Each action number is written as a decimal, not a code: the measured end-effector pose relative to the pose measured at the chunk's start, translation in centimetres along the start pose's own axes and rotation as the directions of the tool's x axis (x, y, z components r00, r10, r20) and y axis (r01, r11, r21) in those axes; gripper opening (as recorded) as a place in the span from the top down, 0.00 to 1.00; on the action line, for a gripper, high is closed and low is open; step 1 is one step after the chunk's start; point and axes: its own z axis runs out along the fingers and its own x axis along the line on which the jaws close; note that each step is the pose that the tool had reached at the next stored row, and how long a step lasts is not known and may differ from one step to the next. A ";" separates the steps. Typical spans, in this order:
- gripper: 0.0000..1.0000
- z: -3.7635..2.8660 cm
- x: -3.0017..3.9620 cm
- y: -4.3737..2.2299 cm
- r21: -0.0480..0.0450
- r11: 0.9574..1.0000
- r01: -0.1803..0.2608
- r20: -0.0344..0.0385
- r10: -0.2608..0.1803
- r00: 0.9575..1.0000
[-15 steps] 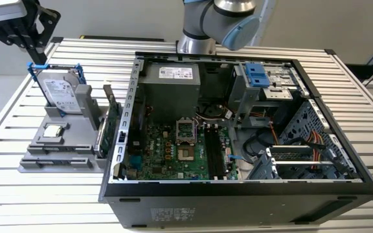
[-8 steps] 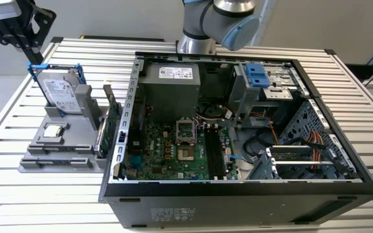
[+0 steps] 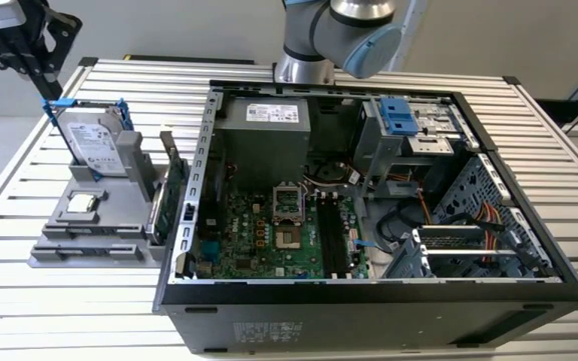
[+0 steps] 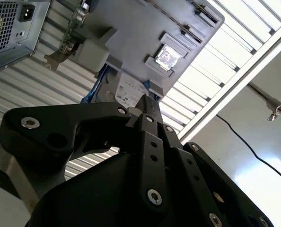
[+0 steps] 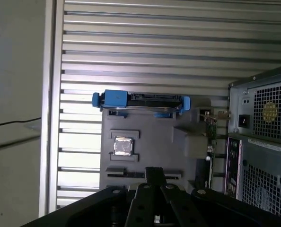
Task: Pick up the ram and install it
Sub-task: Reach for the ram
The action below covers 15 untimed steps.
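Black end effector (image 3: 48, 90), near hard drive (image 3: 98, 147)

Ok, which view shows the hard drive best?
The exterior view: the hard drive stands upright in the grey fixture, labelled face showing. The first wrist view catches its blue-framed edge; in the second wrist view the tool partly hides it.

Bright diffuse light; strong glare on table slats (image 4: 228, 54); tool (image 4: 145, 103) dark, underlit; shadows soft.
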 end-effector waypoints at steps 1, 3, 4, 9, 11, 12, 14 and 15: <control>1.00 0.00 0.01 0.00 0.000 1.000 0.000 0.000 0.000 1.000; 1.00 0.00 0.04 0.01 0.000 1.000 0.000 0.000 0.000 1.000; 1.00 0.00 0.05 0.00 0.000 1.000 0.000 0.000 0.000 1.000; 1.00 0.00 0.15 0.01 0.000 1.000 0.000 -0.001 0.000 1.000; 1.00 -0.01 0.25 0.01 0.000 1.000 0.000 -0.001 0.000 1.000; 1.00 0.00 0.29 0.01 0.000 1.000 0.000 -0.001 0.000 1.000; 1.00 -0.01 0.38 0.01 0.000 1.000 0.000 -0.002 0.000 1.000; 1.00 -0.01 0.42 0.01 0.000 1.000 0.000 -0.002 0.000 1.000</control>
